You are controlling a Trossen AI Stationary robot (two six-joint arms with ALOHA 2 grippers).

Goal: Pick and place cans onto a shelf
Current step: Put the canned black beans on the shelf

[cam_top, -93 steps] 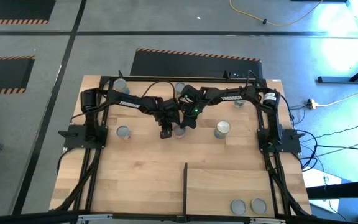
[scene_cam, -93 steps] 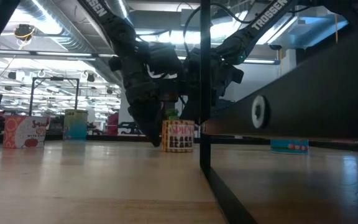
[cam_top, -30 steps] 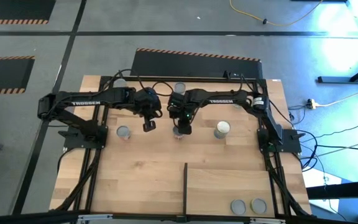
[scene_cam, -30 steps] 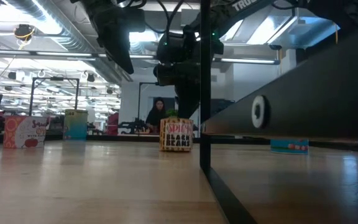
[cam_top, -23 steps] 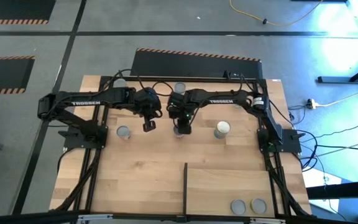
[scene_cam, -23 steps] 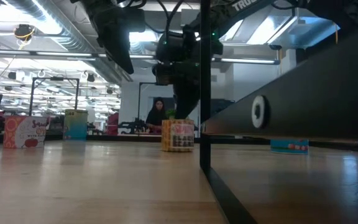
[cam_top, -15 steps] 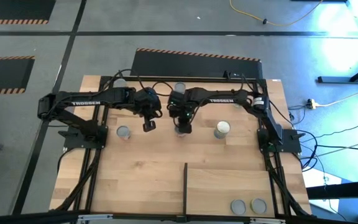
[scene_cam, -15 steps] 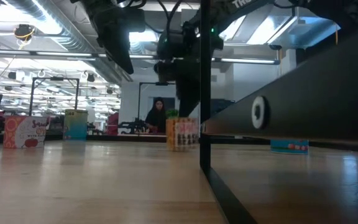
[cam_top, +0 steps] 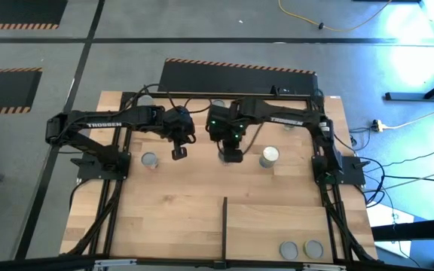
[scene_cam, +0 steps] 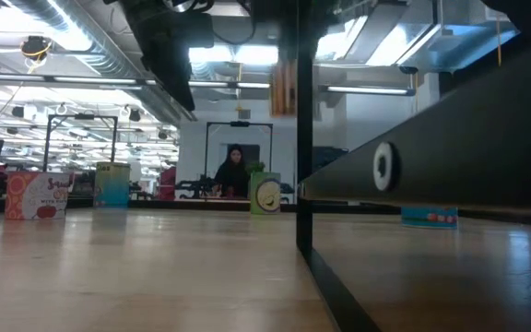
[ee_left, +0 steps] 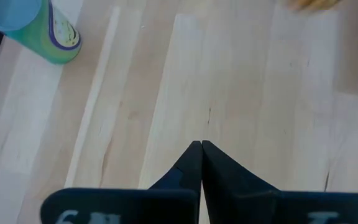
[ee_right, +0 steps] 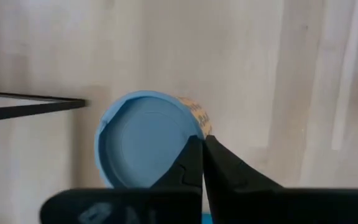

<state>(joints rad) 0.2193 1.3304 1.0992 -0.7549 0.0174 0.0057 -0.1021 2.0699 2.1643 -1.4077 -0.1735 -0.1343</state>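
Step in hand: lift and transfer of one can. The right gripper (cam_top: 232, 155) is over the middle of the pale wooden tabletop (cam_top: 172, 211), on the far side of the thin black divider bar (cam_top: 224, 224). In the right wrist view its two dark fingers (ee_right: 188, 163) are brought fully together, pinching the rim of an orange-sided cylindrical tin can with a round bluish top (ee_right: 143, 138). The low view shows a blurred orange shape (scene_cam: 284, 88) hanging well above the wood, so the can is judged to be held and clear of the table. The left gripper (cam_top: 178, 153) waits just beside, its fingers (ee_left: 191, 163) pressed tip to tip on nothing, with a green-sided can with a blue top (ee_left: 37, 30) standing near it. The light-wood rectangular shelf section (cam_top: 277, 222) lies on the right arm's side of the divider bar, at the near edge, and carries two silver-topped cans (cam_top: 301, 249) side by side. A white-topped can (cam_top: 269, 156) and a grey-topped can (cam_top: 150, 159) stand unpicked on the tabletop. The next move calls for carrying the held can over the shelf's back edge with enough height to clear it, lowering it upright onto bare shelf surface apart from the two cans, then parting the fingers. A rim pinch is narrow, so the can may swing or slip; move smoothly.
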